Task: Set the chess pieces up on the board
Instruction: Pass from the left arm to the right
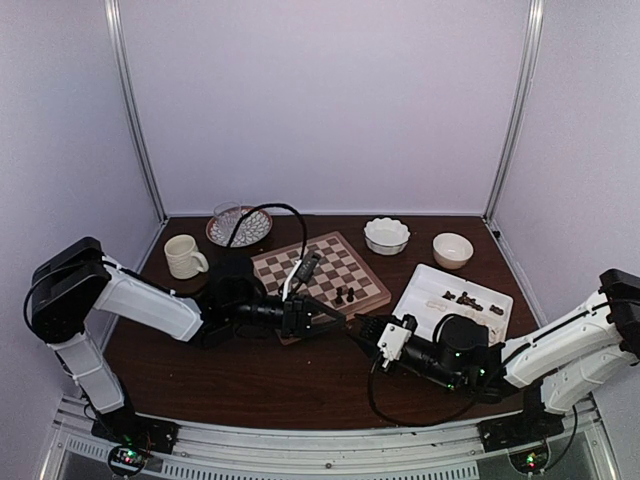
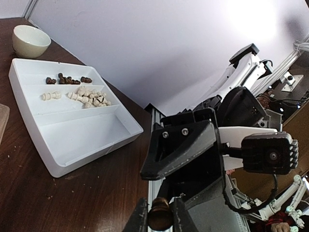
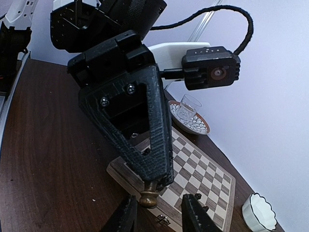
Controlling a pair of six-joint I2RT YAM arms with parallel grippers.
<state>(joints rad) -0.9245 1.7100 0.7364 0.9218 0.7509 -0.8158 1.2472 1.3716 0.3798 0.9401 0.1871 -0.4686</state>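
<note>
Dark wood piece, low centre of the right wrist view, sits clamped in my left gripper; right gripper jaws stand apart either side. Only a few pieces stand on the board; most lie in the tray, upper left of the left wrist view. Barely begun, I judge.

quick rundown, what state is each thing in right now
left gripper: shut on a dark piece
right gripper: open, beside that piece
board: closed flat, two standing pieces on it
tray: loose pieces lying in two compartments
glass: upright on plate
mug: upright
</note>
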